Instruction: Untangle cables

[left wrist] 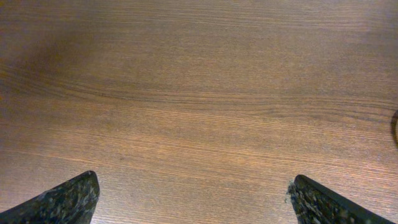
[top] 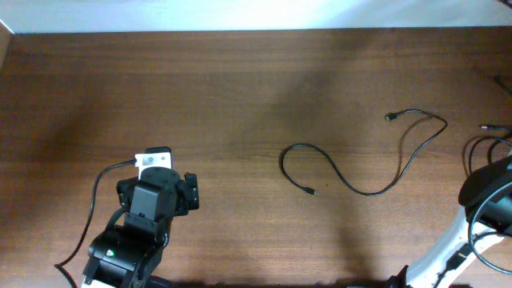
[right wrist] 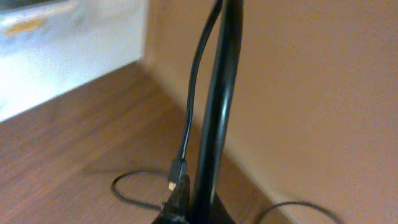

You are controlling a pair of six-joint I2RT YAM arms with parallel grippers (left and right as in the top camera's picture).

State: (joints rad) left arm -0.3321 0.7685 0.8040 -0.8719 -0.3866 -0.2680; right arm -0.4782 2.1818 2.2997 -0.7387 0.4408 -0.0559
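Note:
One thin black cable (top: 353,186) lies spread on the wooden table right of centre, with one plug end (top: 391,118) at the back and the other (top: 310,190) near the middle. More black cables (top: 482,149) loop at the right edge. My right gripper (right wrist: 202,202) is shut on a black cable (right wrist: 214,112) that rises steeply from the jaws. A thinner cable's plug (right wrist: 177,171) with a gold tip hangs beside it. My left gripper (left wrist: 193,199) is open and empty over bare wood at the lower left (top: 156,164).
The table's back edge meets a pale wall (top: 256,12). The right arm (top: 484,196) stands at the right edge among its own thicker base cables. A sliver of black cable (left wrist: 395,127) shows at the right edge of the left wrist view.

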